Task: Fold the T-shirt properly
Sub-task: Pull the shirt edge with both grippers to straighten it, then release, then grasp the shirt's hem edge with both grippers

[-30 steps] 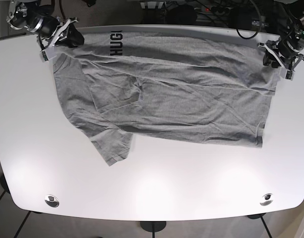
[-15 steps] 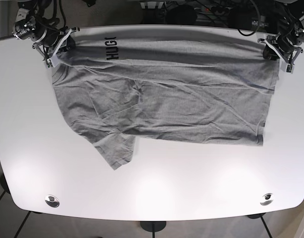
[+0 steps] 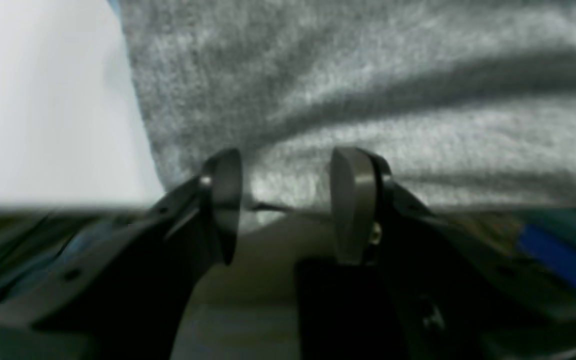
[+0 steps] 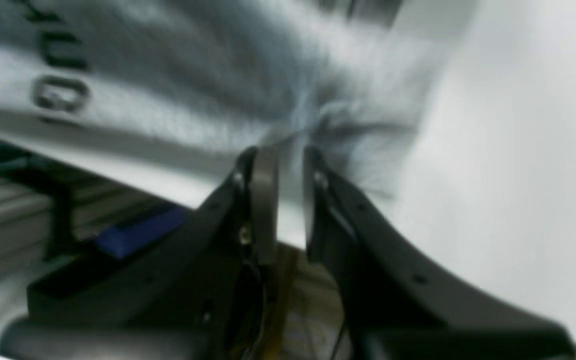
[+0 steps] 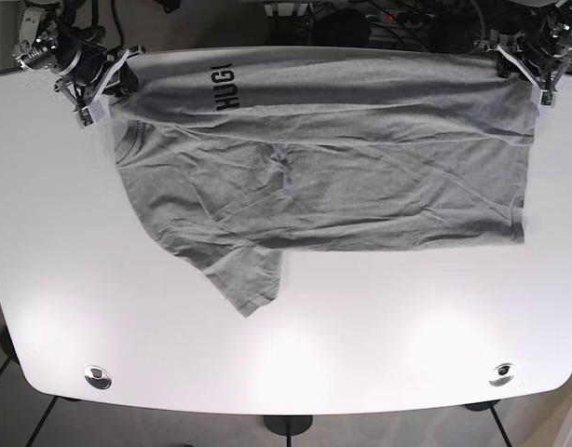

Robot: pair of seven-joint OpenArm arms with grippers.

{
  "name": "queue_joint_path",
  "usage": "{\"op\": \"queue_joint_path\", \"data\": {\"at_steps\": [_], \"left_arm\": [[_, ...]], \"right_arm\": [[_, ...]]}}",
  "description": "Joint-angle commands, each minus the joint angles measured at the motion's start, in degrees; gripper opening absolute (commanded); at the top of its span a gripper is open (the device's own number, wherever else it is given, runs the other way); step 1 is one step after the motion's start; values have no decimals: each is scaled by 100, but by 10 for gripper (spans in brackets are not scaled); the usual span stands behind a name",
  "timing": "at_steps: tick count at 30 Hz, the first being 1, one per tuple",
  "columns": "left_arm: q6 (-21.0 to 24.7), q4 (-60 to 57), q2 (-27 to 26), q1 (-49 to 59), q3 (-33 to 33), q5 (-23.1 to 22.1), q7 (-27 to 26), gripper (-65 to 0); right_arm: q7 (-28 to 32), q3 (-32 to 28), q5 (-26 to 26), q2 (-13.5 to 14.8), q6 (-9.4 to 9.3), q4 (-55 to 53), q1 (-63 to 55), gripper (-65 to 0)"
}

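Observation:
The grey T-shirt (image 5: pixel 342 177) lies spread across the white table (image 5: pixel 360 354), its far edge along the table's far edge, with black lettering (image 5: pixel 218 82) near the far left. My right gripper (image 5: pixel 104 88) is at the shirt's far left corner. In the right wrist view this gripper (image 4: pixel 290 165) has its jaws nearly together on bunched grey cloth (image 4: pixel 193 75). My left gripper (image 5: pixel 526 63) is at the far right corner. In the left wrist view it (image 3: pixel 285 200) has its jaws apart, with the shirt's hem (image 3: pixel 368 75) lying between the fingertips.
One sleeve (image 5: pixel 244 279) sticks out toward the front left. Two metal fittings (image 5: pixel 97 376) (image 5: pixel 500 374) sit near the table's front edge. Cables and dark equipment (image 5: pixel 379 23) lie just beyond the far edge.
Both grippers have moved toward the far edge, dragging the shirt with them. The shirt has shifted back and to the right and lies flatter. The lettering is still near the far edge.

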Motion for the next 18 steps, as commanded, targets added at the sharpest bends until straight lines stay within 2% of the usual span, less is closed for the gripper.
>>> {"op": "queue_joint_path", "data": {"at_steps": [1,3,5,9,10,12,13,14,15,18], "left_arm": [[-10,646,-101,-122,-16,-163,-156,-376],[-10,989,-110,-315,19,-163,-42,-376],[-10,1050,-136,-711,63,-163,301,-376],[-10,980,-145,-1581,300,-40,424,-375],[-10,918,-145,-1810,467,207,424,-374],[-10,769,-136,-2311,731,813,424,-310],[-10,690,-119,-2548,810,1112,424,-244],[-10,646,-110,-2715,880,1323,424,-210],[-10,611,-110,-2821,951,1411,424,-214],[-10,294,-119,-3217,1021,1446,424,-231]], "right_arm": [[102,191,282,81,-24,447,-94,-563],[102,322,502,117,-41,464,-67,-563],[93,314,467,90,-50,456,293,-563],[93,-363,-184,38,-59,-239,1533,-561],[93,-521,-439,-94,-59,-582,1990,-549],[93,-732,-992,-279,-59,-1118,2763,-426],[93,-856,-1335,-393,-59,-1452,3212,-325],[111,-935,-1617,-464,-50,-1777,3625,-247],[128,-935,-1775,-516,-41,-2024,3862,-219],[357,-943,-2302,-666,-15,-2999,4785,-212]]}}
